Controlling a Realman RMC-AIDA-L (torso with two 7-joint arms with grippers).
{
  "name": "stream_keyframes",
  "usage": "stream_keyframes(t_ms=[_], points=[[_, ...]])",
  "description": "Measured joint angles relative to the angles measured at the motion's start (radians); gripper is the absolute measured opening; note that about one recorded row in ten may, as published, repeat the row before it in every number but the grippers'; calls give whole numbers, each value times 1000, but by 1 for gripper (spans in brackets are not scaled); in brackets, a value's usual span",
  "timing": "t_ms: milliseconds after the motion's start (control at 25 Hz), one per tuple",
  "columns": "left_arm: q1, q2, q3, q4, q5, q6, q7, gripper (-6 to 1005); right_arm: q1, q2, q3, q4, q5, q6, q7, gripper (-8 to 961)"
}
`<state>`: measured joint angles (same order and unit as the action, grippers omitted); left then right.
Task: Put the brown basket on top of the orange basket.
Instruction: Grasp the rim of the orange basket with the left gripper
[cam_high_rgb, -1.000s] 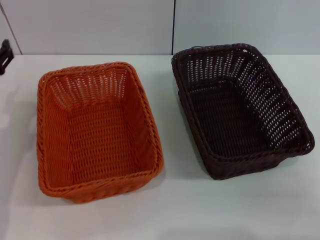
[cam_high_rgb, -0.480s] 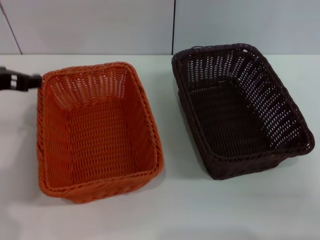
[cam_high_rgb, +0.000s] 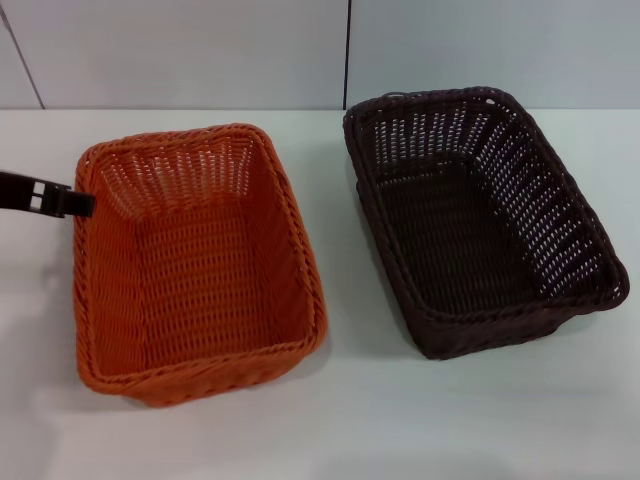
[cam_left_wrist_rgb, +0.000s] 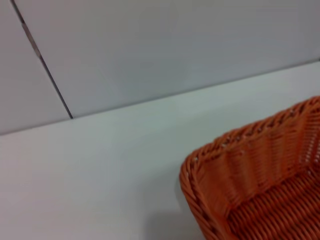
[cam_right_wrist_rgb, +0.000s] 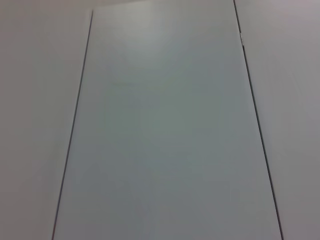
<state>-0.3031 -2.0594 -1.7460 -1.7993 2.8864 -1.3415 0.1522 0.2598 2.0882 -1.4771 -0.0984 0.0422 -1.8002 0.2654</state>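
Observation:
The orange basket sits empty on the left half of the white table. Its corner also shows in the left wrist view. The brown basket stands empty on the right half, a hand's width from the orange one. My left gripper reaches in from the left edge of the head view as a black bar, its tip at the orange basket's left rim near the far corner. My right gripper is out of view, and its wrist view holds only grey wall panels.
The white table runs back to a grey panelled wall with dark seams. A strip of bare tabletop lies between the baskets and along the front edge.
My left gripper has come in from the far left edge, moving right and nearer until it reaches the orange basket's left rim. Both baskets have stayed put.

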Motion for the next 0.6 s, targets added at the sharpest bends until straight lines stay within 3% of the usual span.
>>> stream_keyframes(t_ms=[600], points=[[-46, -4, 30, 70, -4, -56, -33, 781, -8, 3, -2, 4, -1, -2, 0, 807]])
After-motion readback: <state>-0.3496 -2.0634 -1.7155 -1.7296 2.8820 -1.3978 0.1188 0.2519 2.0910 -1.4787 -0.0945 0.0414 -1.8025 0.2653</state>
